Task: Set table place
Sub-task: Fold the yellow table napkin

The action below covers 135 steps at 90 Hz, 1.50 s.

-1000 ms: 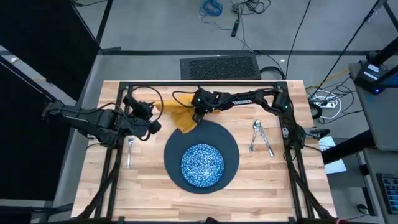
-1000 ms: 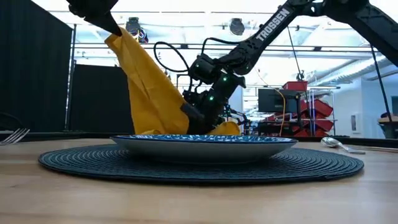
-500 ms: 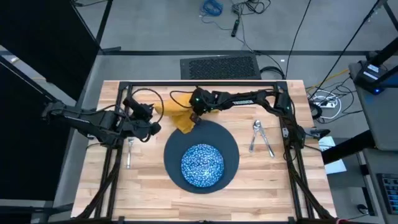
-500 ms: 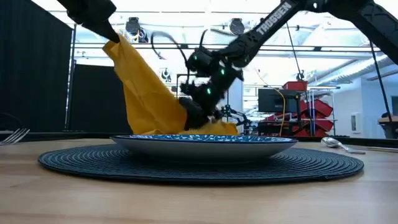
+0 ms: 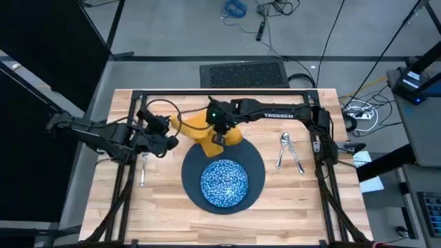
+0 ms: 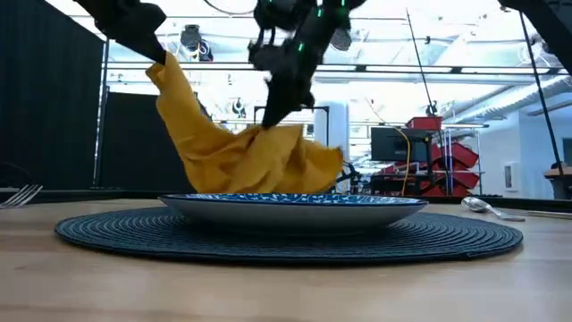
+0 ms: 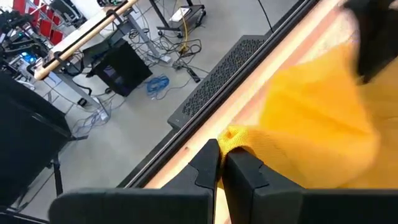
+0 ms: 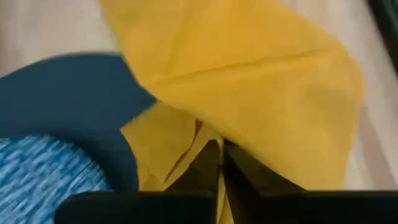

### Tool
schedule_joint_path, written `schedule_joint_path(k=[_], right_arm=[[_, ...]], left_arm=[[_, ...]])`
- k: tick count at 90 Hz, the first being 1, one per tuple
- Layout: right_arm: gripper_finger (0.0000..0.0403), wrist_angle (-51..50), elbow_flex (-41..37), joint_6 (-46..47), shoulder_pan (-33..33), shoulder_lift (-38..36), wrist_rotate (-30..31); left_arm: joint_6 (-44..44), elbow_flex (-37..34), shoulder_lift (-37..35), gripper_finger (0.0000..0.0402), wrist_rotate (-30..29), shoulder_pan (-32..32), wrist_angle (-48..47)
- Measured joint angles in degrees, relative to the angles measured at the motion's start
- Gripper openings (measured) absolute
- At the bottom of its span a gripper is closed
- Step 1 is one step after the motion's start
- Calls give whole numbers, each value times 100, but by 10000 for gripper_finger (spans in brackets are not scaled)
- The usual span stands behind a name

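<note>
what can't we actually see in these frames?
- Far rim of the mat: high view, covered by the napkin and the right gripper.
- Fork: low view, cut off by the picture's edge; only the tines show.
- Knife: low view, too low and far to make out beside the spoon.
- Napkin's far end: left wrist view, behind a blurred dark arm.

Beyond the table's far edge, a dark perforated floor mat [image 5: 243,72] lies on grey concrete, and past it a blue cable coil [image 5: 234,8] sits among loose black cords. Off the right edge, a white power strip [image 5: 363,112] rests on the floor. Far behind, red storage bins [image 6: 444,154] line a rack.
</note>
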Motion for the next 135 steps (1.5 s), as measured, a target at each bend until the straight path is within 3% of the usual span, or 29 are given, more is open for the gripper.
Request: schedule_joint_path(k=[11,22,44,52,58,65,71,78,83,90,97,103,109,117,123,125,131,135], right_arm=[[0,-900,269,195,292,-90,391],[0,-1169,289,402,556,-209,482],[0,-407,300,337,988,-371,705],[0,-57,300,442,1053,-452,1531],[0,87,305,401,1044,-472,1593],[0,162,302,690,1132,-453,2397],[0,180,300,645,1049,-457,1280],[0,211,300,1052,1067,-453,1335],[0,270,300,856,1045,-453,929],[0,381,300,1096,1128,-453,1694],[0,467,300,811,1111,-454,1276],[0,446,300,1045,1217,-446,1987],[0,445,300,639,1180,-441,1254],[0,440,298,938,1289,-400,2112],[0,516,294,392,1226,-411,990],[0,595,296,593,1222,-411,1062],[0,571,296,945,1358,-409,2143],[0,577,296,368,1325,-418,1588]], left_arm=[[15,0,-2,0,0,0,3],[-4,0,-2,0,0,0,12],[-18,0,-2,0,0,-2,11],[-33,0,-2,0,93,-1,11],[-86,0,-2,0,132,-24,11],[-120,0,-2,0,146,-69,7],[-156,0,-4,0,149,-120,10],[-153,0,-2,0,151,-155,19],[-160,0,-4,0,146,-155,16],[-164,-1,0,0,146,-151,14],[-173,-2,-4,0,144,-153,24],[-170,-2,0,0,146,-153,22],[-173,-2,-2,0,145,-153,22],[-170,-2,0,0,146,-151,23],[-173,-2,-4,0,146,-153,29],[-170,-2,-2,0,147,-152,35],[-166,-2,0,0,148,-151,58],[-172,-2,-4,0,146,-153,68]])
